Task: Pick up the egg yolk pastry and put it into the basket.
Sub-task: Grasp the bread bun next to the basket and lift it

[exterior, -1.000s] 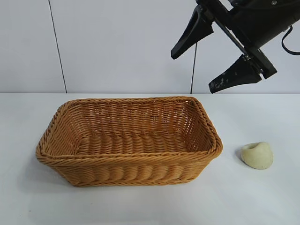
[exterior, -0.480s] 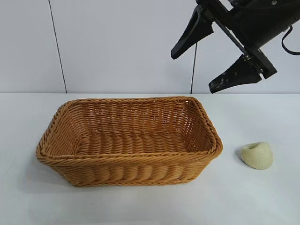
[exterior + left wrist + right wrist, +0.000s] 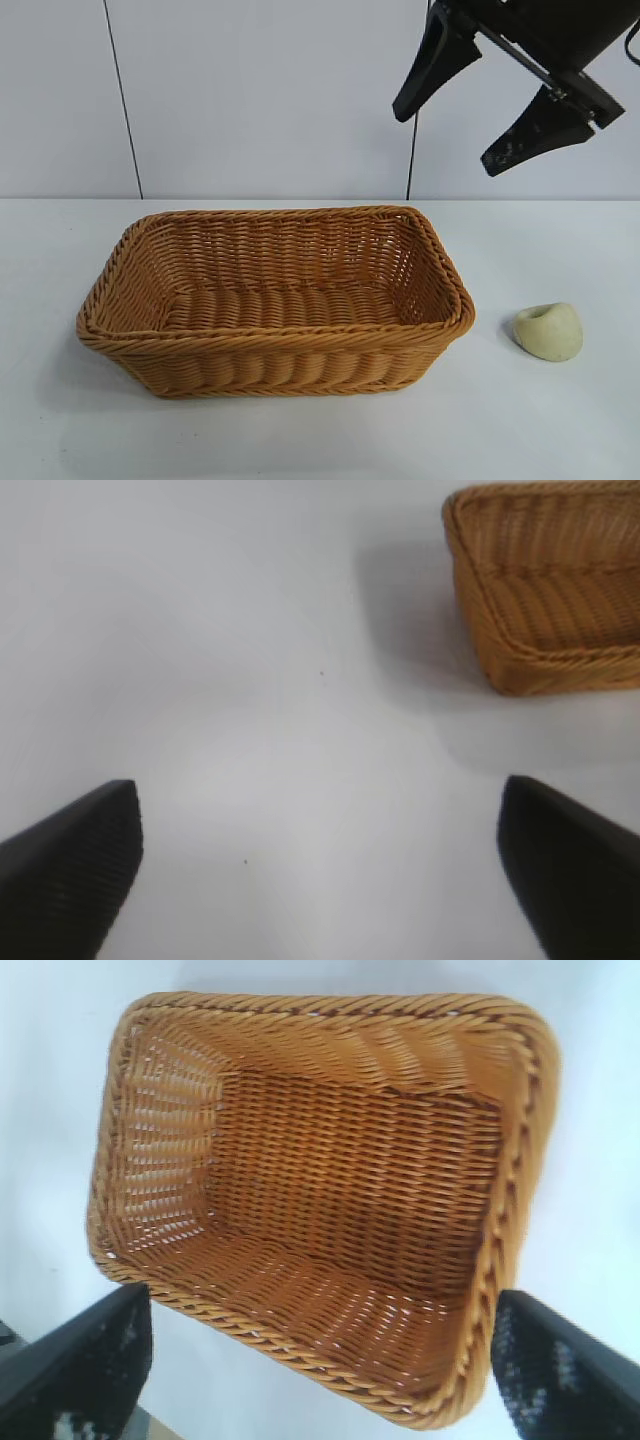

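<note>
The egg yolk pastry [image 3: 549, 331], a pale cream lump with a dimple on top, lies on the white table to the right of the basket [image 3: 275, 297]. That orange-brown wicker basket stands in the middle of the table with nothing inside it. My right gripper [image 3: 448, 140] hangs open high above the basket's right end, fingers spread wide and empty; its wrist view looks down into the basket [image 3: 320, 1200], and the pastry is out of that view. My left gripper [image 3: 320, 825] is open over bare table, with one basket corner [image 3: 545, 590] off to the side.
The white tabletop [image 3: 560, 430] runs on all sides of the basket. A white wall with dark vertical seams [image 3: 120, 100] closes the back.
My right gripper has risen and shifted to the right in the exterior view. The pastry and basket have not moved.
</note>
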Robot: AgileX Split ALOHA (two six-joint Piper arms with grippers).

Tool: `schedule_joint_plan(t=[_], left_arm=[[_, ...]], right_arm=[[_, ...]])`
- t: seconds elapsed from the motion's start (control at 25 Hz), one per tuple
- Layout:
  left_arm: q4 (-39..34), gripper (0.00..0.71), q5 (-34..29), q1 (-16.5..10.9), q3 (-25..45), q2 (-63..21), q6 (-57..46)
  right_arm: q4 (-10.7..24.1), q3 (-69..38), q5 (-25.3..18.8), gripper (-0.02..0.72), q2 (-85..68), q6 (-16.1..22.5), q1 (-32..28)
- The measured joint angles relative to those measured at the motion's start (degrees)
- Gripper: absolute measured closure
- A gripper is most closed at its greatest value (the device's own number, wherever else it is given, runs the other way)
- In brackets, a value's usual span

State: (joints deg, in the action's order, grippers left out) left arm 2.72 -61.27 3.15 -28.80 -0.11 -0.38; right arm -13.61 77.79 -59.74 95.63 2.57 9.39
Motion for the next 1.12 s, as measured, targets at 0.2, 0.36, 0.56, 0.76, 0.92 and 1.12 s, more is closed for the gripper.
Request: schedule_joint_plan(t=[0.2, 0.36, 0.56, 0.76, 0.92, 1.12], left_arm=[[0.00, 0.018, 0.00, 0.00, 0.04, -0.11, 0.00], [0.00, 0.018, 0.00, 0.00, 0.04, -0.11, 0.00], [0.00, 0.018, 0.00, 0.00, 0.04, -0.11, 0.00], [0.00, 0.018, 0.00, 0.00, 0.04, -0.22, 0.05], [0.00, 0.018, 0.00, 0.00, 0.04, -0.27, 0.05], [0.00, 0.018, 0.00, 0.00, 0.04, -0.27, 0.05]], right_arm=[[3.95, 0.00, -0.39, 0.049, 0.06, 1.56, -4.27], [4.22, 0.09, -0.39, 0.049, 1.73, 1.56, -8.08], [4.33, 0.09, 0.12, 0.049, 7.03, 1.23, -8.92], [4.08, 0.09, 0.72, 0.049, 14.08, 1.03, -8.92], [3.80, 0.09, 1.29, 0.049, 18.27, 0.88, -8.92], [2.18, 0.12, 4.74, 0.049, 23.90, 0.88, -8.92]])
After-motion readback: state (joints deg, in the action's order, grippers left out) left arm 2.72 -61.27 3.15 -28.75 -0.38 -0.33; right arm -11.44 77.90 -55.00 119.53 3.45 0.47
